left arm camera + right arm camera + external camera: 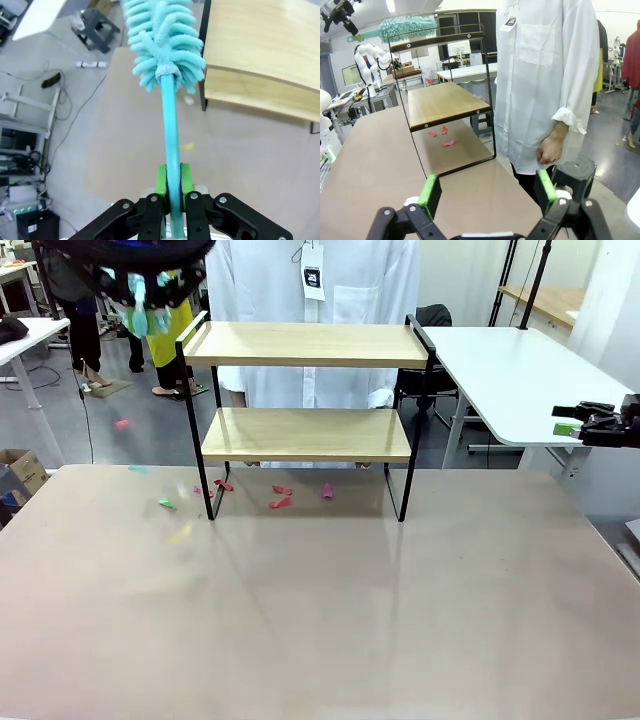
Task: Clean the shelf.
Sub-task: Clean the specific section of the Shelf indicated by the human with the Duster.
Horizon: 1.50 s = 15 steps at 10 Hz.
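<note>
The shelf [305, 344] stands mid-table, two light wooden boards in a thin black frame. Both boards look bare. My left gripper [170, 181] is shut on the handle of a teal fluffy duster [165, 40], whose head hangs just off the top board's left end [260, 35]. In the front view that gripper [150, 282] is a dark blur at the top left, by the shelf's left rail. My right gripper [590, 423] hovers open far to the right, off the table's edge. Its green pads [430, 192] stand wide apart with nothing between them, facing the shelf [440, 102] end-on.
Small red and pink scraps [280, 502] lie on the table under the shelf, with a green [166, 503] and a yellow one [180, 535] to its left. A person in a white shirt [315, 300] stands right behind the shelf, one hand [549, 150] hanging down.
</note>
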### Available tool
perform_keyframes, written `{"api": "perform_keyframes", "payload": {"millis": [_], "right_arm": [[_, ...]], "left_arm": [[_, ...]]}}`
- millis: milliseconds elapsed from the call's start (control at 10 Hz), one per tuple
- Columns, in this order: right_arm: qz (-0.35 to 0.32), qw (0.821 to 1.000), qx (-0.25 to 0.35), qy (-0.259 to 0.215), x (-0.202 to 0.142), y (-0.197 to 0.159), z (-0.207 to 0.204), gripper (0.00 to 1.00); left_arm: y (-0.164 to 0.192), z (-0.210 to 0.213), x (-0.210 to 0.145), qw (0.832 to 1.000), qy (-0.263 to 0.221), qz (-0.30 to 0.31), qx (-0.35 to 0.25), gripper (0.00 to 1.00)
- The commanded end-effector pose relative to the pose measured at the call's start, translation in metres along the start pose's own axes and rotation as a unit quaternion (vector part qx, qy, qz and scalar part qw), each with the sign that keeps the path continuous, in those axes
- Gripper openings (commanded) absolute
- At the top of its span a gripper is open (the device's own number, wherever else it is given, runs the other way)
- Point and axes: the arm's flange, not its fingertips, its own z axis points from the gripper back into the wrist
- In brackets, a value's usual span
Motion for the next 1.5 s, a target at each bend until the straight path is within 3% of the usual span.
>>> {"api": "perform_keyframes", "payload": {"millis": [0, 100, 300, 400, 500, 600, 800, 900, 1100, 1400], "right_arm": [[0.002, 1.000, 0.001, 0.000, 0.003, 0.001, -0.002, 1.00], [0.002, 1.000, 0.001, 0.000, 0.003, 0.001, -0.002, 1.00], [0.002, 1.000, 0.001, 0.000, 0.003, 0.001, -0.002, 1.00], [0.002, 1.000, 0.001, 0.000, 0.003, 0.001, -0.002, 1.00], [0.002, 1.000, 0.001, 0.000, 0.003, 0.001, -0.002, 1.00], [0.002, 1.000, 0.001, 0.000, 0.003, 0.001, -0.002, 1.00], [0.002, 1.000, 0.001, 0.000, 0.003, 0.001, -0.002, 1.00], [0.002, 1.000, 0.001, 0.000, 0.003, 0.001, -0.002, 1.00], [0.002, 1.000, 0.001, 0.000, 0.003, 0.001, -0.002, 1.00], [0.002, 1.000, 0.001, 0.000, 0.003, 0.001, -0.002, 1.00]], "left_arm": [[0.000, 0.008, -0.009, 0.995, -0.028, -0.022, -0.095, 0.13], [0.000, 0.000, 0.000, 1.000, 0.000, 0.000, 0.000, 0.13], [0.000, 0.000, 0.000, 1.000, 0.000, 0.000, 0.000, 0.13], [-0.003, 0.009, -0.003, 1.000, -0.011, -0.002, -0.021, 0.13], [-0.004, 0.017, -0.002, 0.996, -0.058, -0.020, -0.067, 0.13], [0.006, 0.022, -0.001, 0.987, -0.063, -0.073, -0.125, 0.13], [0.039, 0.021, -0.006, 0.975, -0.056, -0.106, -0.186, 0.13], [0.053, 0.022, -0.010, 0.957, -0.054, -0.160, -0.235, 0.13], [0.083, 0.024, -0.018, 0.902, -0.008, -0.272, -0.335, 0.13], [0.118, 0.030, -0.032, 0.861, 0.006, -0.372, -0.346, 0.13]]}}
